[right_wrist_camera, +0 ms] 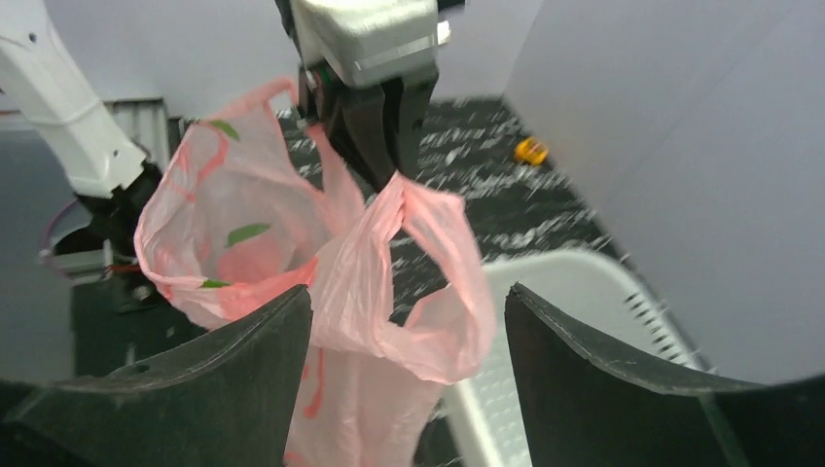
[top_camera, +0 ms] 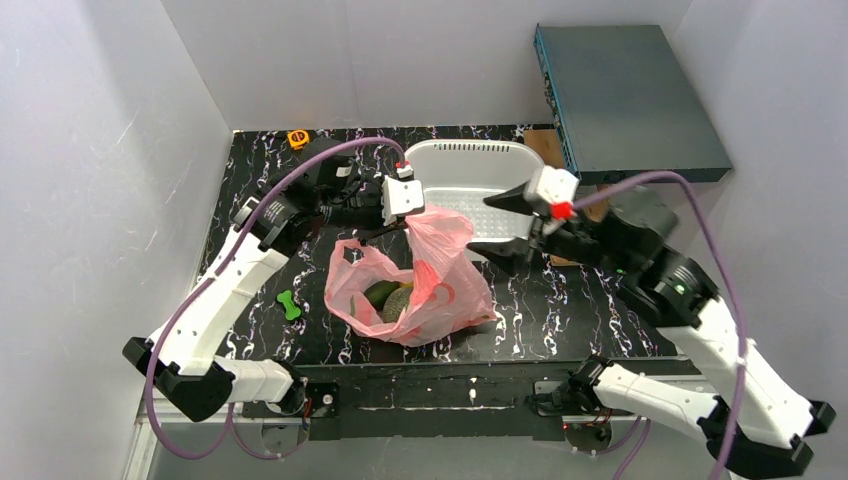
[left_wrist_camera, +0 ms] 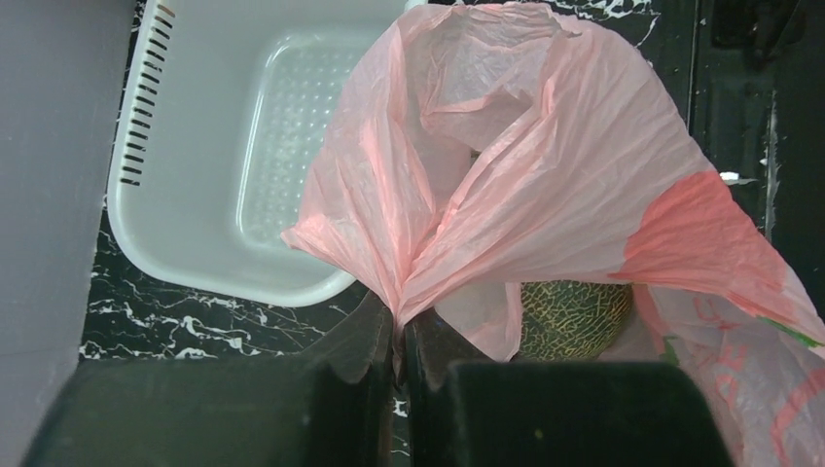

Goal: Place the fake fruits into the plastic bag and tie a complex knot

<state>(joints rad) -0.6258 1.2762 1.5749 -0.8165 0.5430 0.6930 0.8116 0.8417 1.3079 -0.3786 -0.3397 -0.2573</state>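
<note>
The pink plastic bag (top_camera: 440,290) stands at the table's middle, with the netted melon (top_camera: 400,302) and the dark green avocado (top_camera: 379,292) inside it. No yellow fruit shows in the bag. My left gripper (top_camera: 402,224) is shut on a bunched handle of the bag and holds it up. In the left wrist view the pads (left_wrist_camera: 381,331) pinch the pink film (left_wrist_camera: 506,175), with the melon (left_wrist_camera: 569,316) below. My right gripper (top_camera: 500,226) is open just right of the bag. In the right wrist view a loose handle loop (right_wrist_camera: 428,292) hangs between its jaws, untouched.
A white perforated basket (top_camera: 450,160) stands behind the bag. A grey-teal box (top_camera: 625,100) is at the back right. A green bone toy (top_camera: 290,305) lies left of the bag. A small yellow-orange object (top_camera: 297,138) sits at the back left edge.
</note>
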